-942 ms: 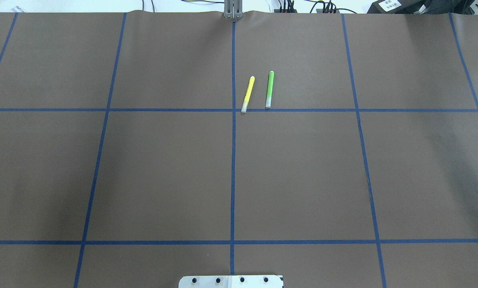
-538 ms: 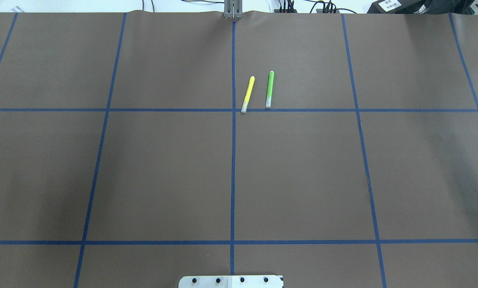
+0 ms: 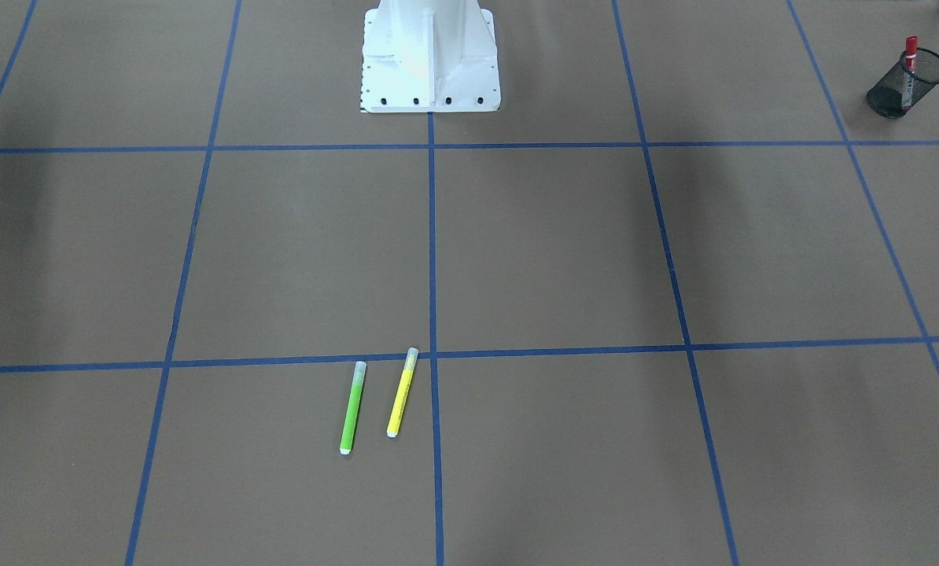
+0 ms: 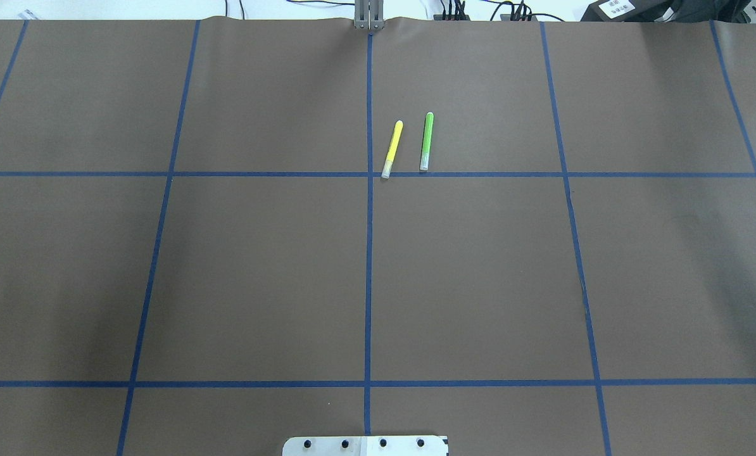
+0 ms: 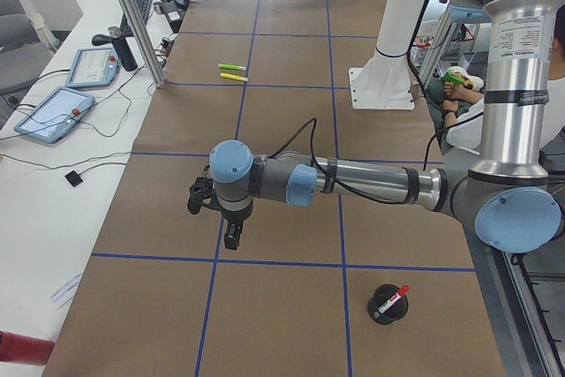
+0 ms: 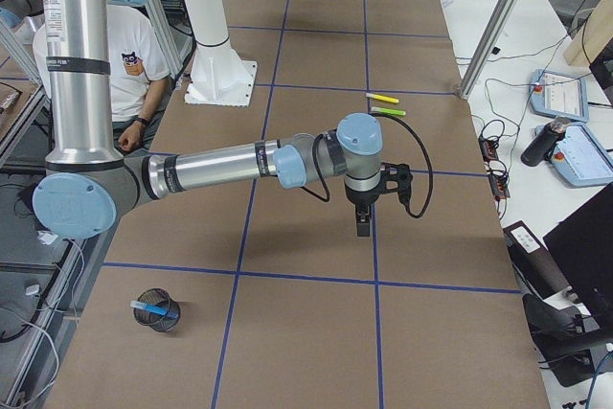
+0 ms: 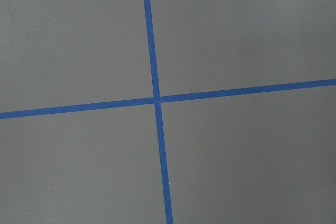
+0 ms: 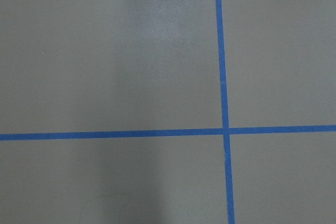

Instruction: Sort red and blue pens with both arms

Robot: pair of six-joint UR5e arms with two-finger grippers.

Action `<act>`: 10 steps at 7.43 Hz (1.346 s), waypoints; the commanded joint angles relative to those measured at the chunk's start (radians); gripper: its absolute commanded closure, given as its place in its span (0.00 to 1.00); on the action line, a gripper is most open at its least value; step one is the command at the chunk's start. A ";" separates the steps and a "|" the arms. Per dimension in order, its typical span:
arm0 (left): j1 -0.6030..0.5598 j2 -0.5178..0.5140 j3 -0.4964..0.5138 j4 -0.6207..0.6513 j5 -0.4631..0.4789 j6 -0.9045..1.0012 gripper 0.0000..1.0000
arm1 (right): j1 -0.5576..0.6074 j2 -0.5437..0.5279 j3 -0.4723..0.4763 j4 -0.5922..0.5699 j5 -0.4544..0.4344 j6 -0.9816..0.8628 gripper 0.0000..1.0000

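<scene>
The red pen (image 3: 909, 55) stands in a black mesh cup (image 3: 902, 88) at the table's corner on my left side; the exterior left view shows the same red pen (image 5: 394, 297) in its cup (image 5: 387, 309). The blue pen (image 6: 147, 307) lies in another mesh cup (image 6: 161, 314) on my right side. My left gripper (image 5: 231, 239) points down over the paper, away from both cups. My right gripper (image 6: 363, 229) does the same. Both grippers show only in the side views, so I cannot tell whether they are open or shut. Both wrist views show only brown paper and crossing blue tape.
A yellow marker (image 4: 392, 149) and a green marker (image 4: 426, 141) lie side by side on the far middle of the table. The white robot base (image 3: 428, 55) stands at the near edge. A seated person (image 6: 134, 55) is behind the base. Tablets lie on the side bench (image 5: 53, 112).
</scene>
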 commanded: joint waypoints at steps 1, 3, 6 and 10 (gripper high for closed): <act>0.001 0.029 0.003 -0.070 0.000 -0.012 0.00 | -0.007 -0.012 0.003 0.000 0.006 0.000 0.00; -0.001 0.027 -0.006 -0.077 -0.001 -0.007 0.00 | -0.015 -0.020 0.008 0.000 0.029 0.002 0.00; -0.004 0.033 -0.004 -0.076 0.000 -0.006 0.00 | -0.023 -0.034 0.008 0.000 0.031 0.002 0.00; -0.003 0.033 -0.004 -0.081 -0.001 -0.003 0.00 | -0.030 -0.041 0.008 0.004 0.035 0.006 0.00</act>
